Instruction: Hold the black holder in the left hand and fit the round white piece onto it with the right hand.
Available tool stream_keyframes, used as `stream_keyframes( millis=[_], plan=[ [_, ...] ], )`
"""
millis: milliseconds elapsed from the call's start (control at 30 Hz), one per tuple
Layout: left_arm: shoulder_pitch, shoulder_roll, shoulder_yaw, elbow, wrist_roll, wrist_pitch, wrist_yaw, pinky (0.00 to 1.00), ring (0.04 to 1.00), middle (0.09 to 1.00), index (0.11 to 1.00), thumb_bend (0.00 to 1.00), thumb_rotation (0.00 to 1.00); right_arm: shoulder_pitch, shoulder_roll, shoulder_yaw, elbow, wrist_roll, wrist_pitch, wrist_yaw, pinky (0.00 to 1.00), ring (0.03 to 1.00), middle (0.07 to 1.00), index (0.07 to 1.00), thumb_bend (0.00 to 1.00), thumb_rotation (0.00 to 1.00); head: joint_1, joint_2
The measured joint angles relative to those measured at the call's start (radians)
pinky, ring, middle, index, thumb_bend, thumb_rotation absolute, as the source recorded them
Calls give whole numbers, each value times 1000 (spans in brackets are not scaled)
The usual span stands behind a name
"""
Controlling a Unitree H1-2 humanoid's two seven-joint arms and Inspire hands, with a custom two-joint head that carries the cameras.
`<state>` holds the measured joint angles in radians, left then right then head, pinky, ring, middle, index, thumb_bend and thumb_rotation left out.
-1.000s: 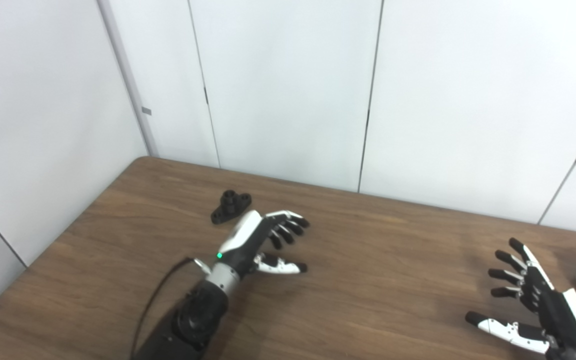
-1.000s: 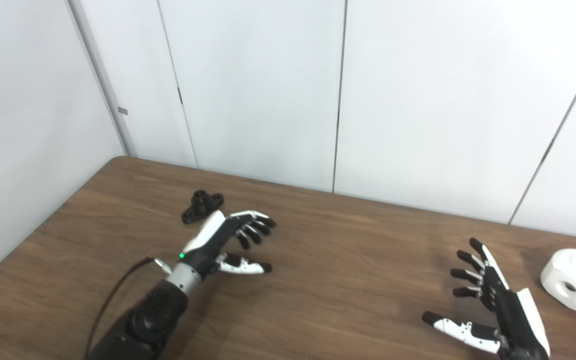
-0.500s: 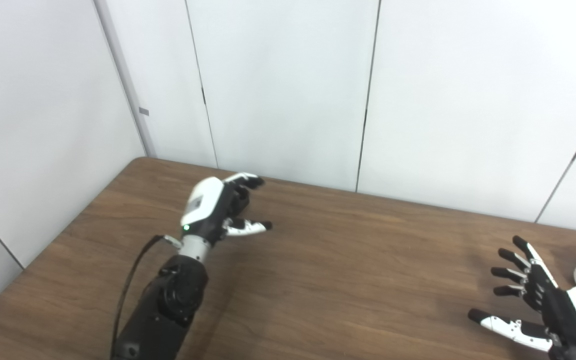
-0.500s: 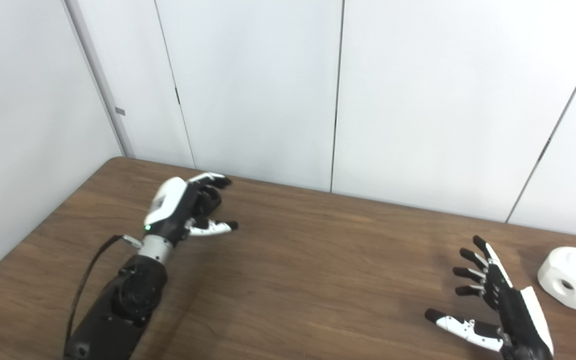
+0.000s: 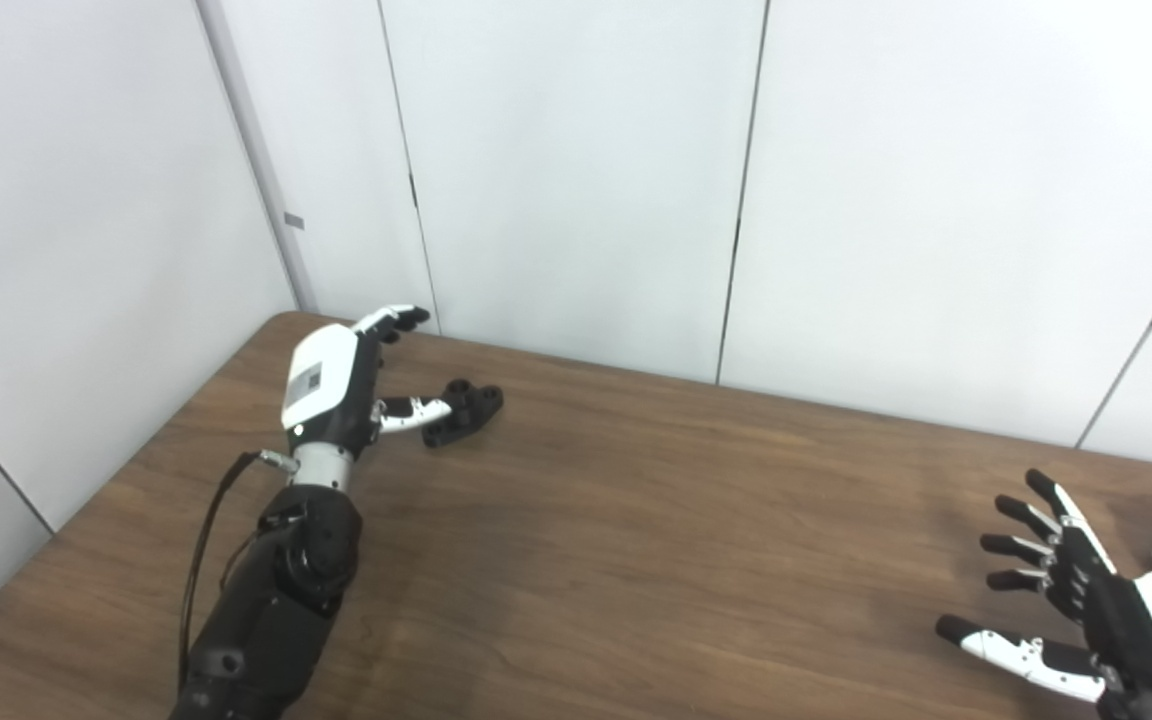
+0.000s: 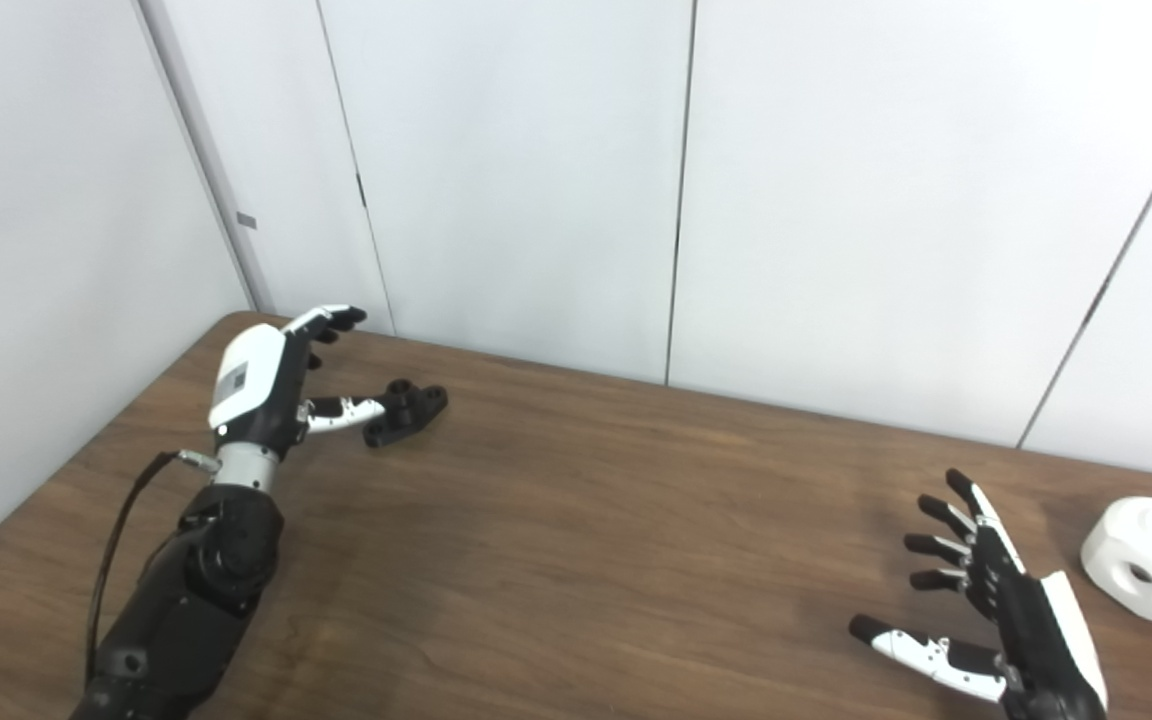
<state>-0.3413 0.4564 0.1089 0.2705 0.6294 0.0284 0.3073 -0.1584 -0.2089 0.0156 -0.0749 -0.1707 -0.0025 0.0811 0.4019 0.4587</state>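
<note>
- the black holder [image 5: 463, 411] sits flat on the table [image 5: 636, 520], just past the thumb tip of the left hand [image 5: 336, 385], touching it or very nearly. can't tell which from here.
- left hand is part open with nothing in it, fingers pointing up and away toward the far table corner, thumb stretched out toward the holder.
- what changed: a second ago that hand was nearer the robot and right of the holder, half a second ago it was right over it and hiding it, now it's swung round to the holder's left side. reads to me like it's lining up a side grab, but no grasp yet, so step one isn't done.
- right hand [image 6: 996, 610] has barely budged, open, fingers fanned, empty, hovering low over the table.
- the round white piece [image 6: 1151, 560] is just off that hand's right side, not touching, well apart from the holder.
- view difference: right eye view shows the whole white piece with its holes, left eye view clips it at the frame edge so you only get a sliver.
</note>
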Motion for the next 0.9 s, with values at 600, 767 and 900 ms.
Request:
stream_keyframes(
  millis=[600,767,900],
  plan=[
    [0,10,-112,72,16,184,-79,889,1000,1000,846,1000,597,-1,-3,-1,-22,-6,20,1,621,751,871,952,580,0,-8,18],
    [-4,12,-142,105,32,216,-85,918,1000,1000,839,1000,604,0,-10,-3,-26,-7,28,1,634,759,877,955,573,0,-11,21],
    [-9,12,-149,122,33,227,-80,941,1000,1000,832,1000,593,0,-12,-6,-34,-2,33,2,632,762,881,957,566,0,-12,29]
  ],
)
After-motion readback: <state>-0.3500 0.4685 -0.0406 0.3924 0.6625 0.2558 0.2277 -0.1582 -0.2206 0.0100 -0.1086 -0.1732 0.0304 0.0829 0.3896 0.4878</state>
